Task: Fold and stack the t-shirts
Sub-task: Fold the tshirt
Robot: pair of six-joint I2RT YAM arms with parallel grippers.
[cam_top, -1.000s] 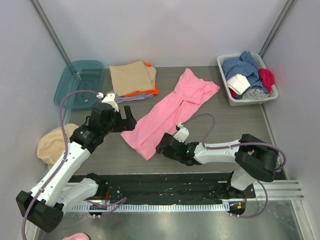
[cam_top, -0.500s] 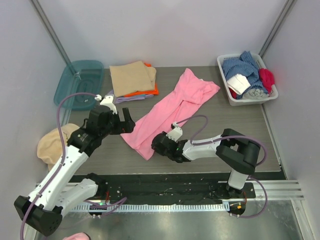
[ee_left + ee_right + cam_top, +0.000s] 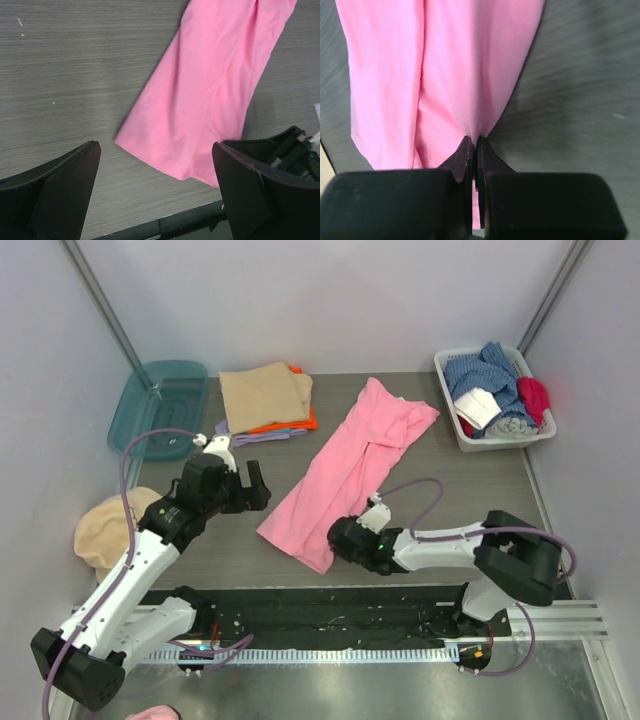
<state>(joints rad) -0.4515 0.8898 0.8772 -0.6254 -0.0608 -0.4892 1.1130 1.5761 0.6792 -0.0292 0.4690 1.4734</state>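
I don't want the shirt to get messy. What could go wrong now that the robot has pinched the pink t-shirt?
The right end effector is shut on just a thin bit of the pink t-shirt at its near edge, so the cloth might slip out when pulled. The left end effector hangs open and holds nothing. With only one spot gripped, the fold may come out crooked or bunched.

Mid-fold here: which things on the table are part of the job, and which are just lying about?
Job: pink t-shirt, pinched in the right gripper; folded stack, tan on top.
Lying about: teal tub; white basket of clothes; tan cap.
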